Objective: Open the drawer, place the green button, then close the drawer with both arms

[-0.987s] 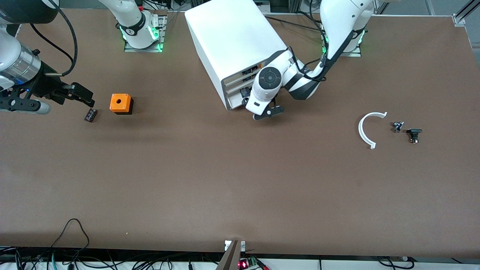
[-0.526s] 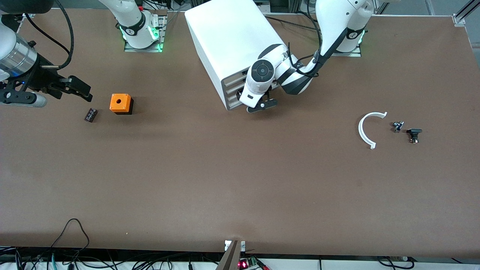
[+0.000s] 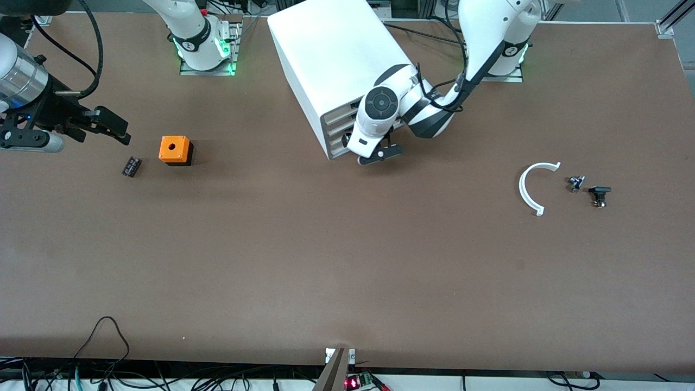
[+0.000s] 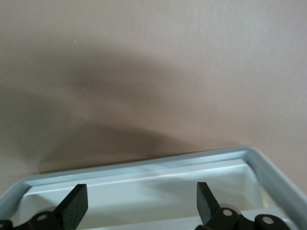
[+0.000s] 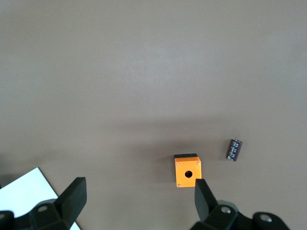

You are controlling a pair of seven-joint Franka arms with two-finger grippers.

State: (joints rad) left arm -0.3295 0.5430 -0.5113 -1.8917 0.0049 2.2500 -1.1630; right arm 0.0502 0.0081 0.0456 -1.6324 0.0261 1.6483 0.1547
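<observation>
Front view: the cabinet (image 3: 339, 65) is seen at the counter (image 3: 347, 260) edge by the arm bases, its drawer fronts facing the front camera. The left gripper (image 3: 380, 153) is held at the lower drawers; its opening cannot be told here. The right gripper (image 3: 111, 130) hangs over the counter's right-arm end, near the orange box (image 3: 175, 150) and a dark part (image 3: 131, 166).

Left wrist view: the left gripper (image 4: 139, 203) is spread wide, empty, over the drawer (image 4: 144, 167), seen slightly open.

Right wrist view: the right gripper (image 5: 139, 199) is spread wide, holding nothing, above the orange box (image 5: 187, 170). The button cannot be made out.
</observation>
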